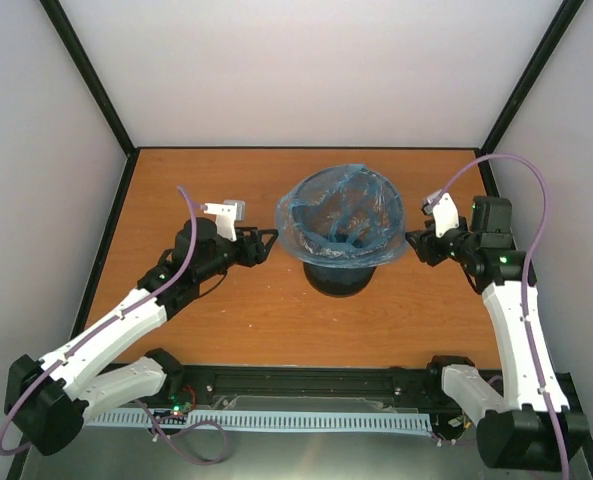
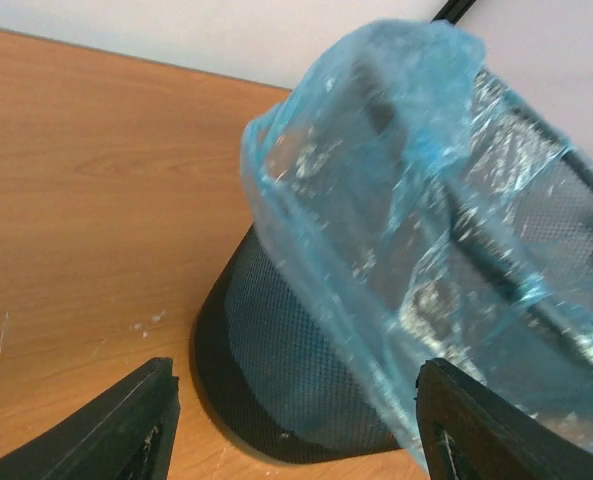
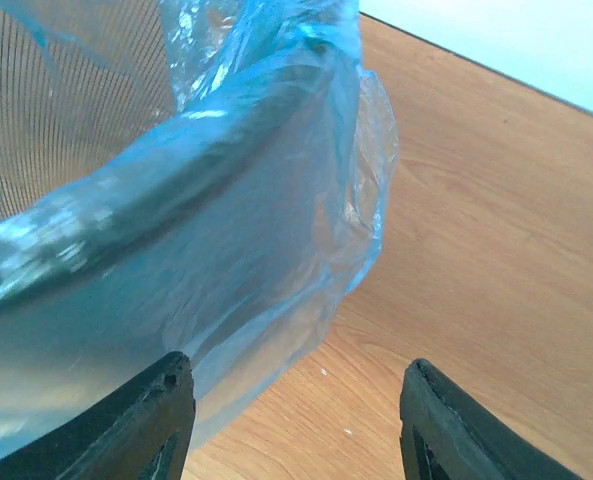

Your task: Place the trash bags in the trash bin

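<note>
– Fingertips (image 2: 136,420) of my left gripper (image 2: 296,385) sit right under the left wrist lens: two black wedges spread wide, with nothing between them. I call it released.

– What do you have past them?

– I have the trash bin (image 2: 276,370), black mesh, standing on the wooden table (image 2: 76,200). The light-blue trash bag (image 2: 406,230) is draped over its rim and down the upper wall. From this wrist I see the solid base and a band of bare mesh below the film. Overhead, the spread hem hides most of that wall.

– And overhead?

– I see the bin at the middle of the table, toward the back. The hem is folded outward all round the rim, and blue film shows inside the mouth too. Only that view gives me both arms at once. It puts the left gripper just beside the bin's left side, apart from the film.

– Right side?

– My right gripper (image 3: 296,370) is spread open as well and grips nothing. Its wrist camera shows the rim wrapped in glossy film, with mesh at the top left. A loose flap hangs down close to the left finger, and I cannot tell whether it touches. Overhead, that gripper sits at the bag's right edge.
</note>
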### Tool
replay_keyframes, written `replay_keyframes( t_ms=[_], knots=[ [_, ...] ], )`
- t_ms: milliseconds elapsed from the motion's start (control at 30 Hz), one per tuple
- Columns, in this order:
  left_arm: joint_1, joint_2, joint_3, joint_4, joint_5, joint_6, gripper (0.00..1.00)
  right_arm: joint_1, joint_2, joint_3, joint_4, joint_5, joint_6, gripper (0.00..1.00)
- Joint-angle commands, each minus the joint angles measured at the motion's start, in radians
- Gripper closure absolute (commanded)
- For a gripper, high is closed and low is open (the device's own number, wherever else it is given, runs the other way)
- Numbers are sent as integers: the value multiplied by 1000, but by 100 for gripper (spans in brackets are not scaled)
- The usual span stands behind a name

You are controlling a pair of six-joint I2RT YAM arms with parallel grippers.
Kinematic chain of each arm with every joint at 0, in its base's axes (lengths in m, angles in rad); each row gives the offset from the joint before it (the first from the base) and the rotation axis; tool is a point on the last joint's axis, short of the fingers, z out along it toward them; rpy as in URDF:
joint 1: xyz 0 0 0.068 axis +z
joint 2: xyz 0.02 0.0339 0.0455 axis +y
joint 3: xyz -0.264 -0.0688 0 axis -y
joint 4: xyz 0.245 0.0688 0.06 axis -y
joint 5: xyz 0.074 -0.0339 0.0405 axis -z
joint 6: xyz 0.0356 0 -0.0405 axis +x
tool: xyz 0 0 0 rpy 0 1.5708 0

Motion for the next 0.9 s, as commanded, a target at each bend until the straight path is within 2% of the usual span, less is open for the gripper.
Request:
replay_keyframes(
  t_ms=[0,67,167,267,433,600,867],
  knots=[
    [-2,-2,-16,25,26,-33,34,-6,-99,-12,-106,77,-171,43],
    [-1,2,-23,40,27,-33,34,-6,-149,-18,-173,23,-300,40],
    [-2,7,-24,63,22,-33,34,-6,-232,-33,-307,-96,-487,27],
    [-2,30,-12,88,9,-28,33,-6,-304,-76,-307,-129,-511,18],
    [-2,128,48,100,8,-14,35,-4,-283,-94,-175,-73,-426,19],
    [-2,213,69,154,61,-23,41,1,-226,-113,-43,-123,-389,21],
    [-1,248,76,234,80,-26,50,109,-154,-129,101,-31,-319,31]
  ],
)
